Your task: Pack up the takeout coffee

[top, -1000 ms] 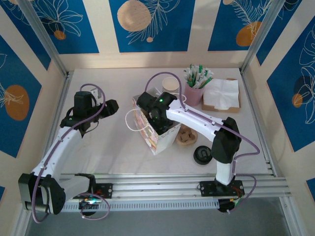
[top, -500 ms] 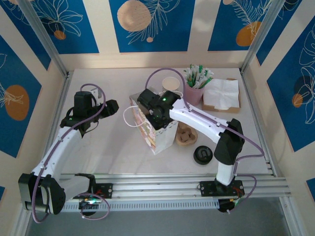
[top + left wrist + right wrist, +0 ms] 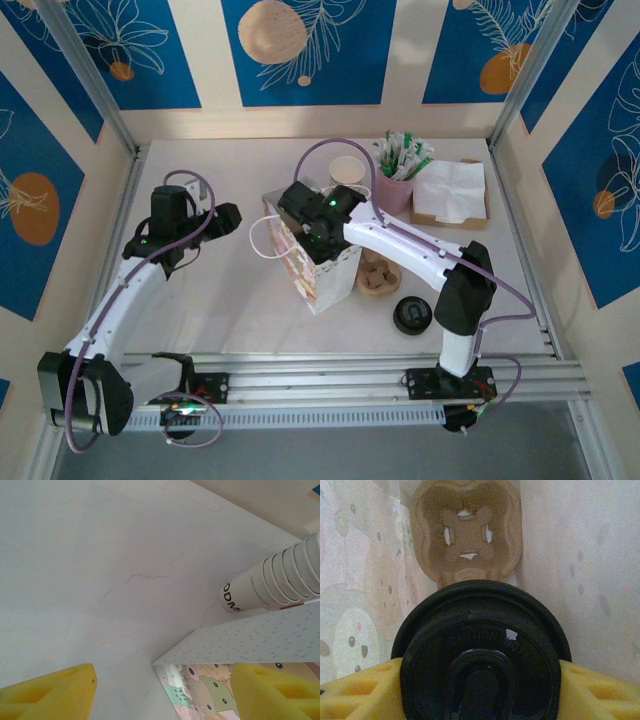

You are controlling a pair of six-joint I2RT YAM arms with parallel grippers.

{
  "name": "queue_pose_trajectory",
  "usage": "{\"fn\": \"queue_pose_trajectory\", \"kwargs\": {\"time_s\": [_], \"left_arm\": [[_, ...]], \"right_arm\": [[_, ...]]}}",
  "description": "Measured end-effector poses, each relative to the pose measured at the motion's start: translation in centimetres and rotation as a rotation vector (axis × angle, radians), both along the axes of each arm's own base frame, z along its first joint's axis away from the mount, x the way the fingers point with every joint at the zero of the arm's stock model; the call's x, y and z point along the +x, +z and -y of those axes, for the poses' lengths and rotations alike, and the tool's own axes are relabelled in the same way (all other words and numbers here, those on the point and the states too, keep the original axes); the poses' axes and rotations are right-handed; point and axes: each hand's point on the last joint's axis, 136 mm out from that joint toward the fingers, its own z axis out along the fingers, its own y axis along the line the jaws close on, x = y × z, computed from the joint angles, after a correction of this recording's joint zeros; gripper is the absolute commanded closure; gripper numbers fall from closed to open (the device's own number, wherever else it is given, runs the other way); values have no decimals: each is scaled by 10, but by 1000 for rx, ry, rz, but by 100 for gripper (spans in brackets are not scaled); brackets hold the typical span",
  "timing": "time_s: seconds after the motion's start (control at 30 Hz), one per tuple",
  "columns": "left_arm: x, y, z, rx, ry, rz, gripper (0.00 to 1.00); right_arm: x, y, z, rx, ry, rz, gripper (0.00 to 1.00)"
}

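Presently, a black-lidded takeout coffee cup (image 3: 480,655) is clamped by the right gripper (image 3: 480,692) inside the cartoon-printed paper gift bag (image 3: 305,275), presumably for seating in the brown cardboard carrier (image 3: 467,535) beneath, while the left gripper (image 3: 162,692) is held alongside, jaws apart.

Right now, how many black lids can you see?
2. One caps the takeout coffee that the right gripper holds inside the gift bag; a loose lid lies on the table, right of the bag. More could be hidden.
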Motion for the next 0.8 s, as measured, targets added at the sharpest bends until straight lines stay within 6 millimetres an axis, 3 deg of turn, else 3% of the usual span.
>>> {"fn": "queue_pose_trajectory", "kwargs": {"time_s": [0.27,0.8], "left_arm": [[0,0,0,-2,-2,0,28],[1,-5,1,-2,-5,-15,28]], "right_arm": [[2,2,-1,-7,1,25,43],[28,11,-4,7,-22,138,43]]}}
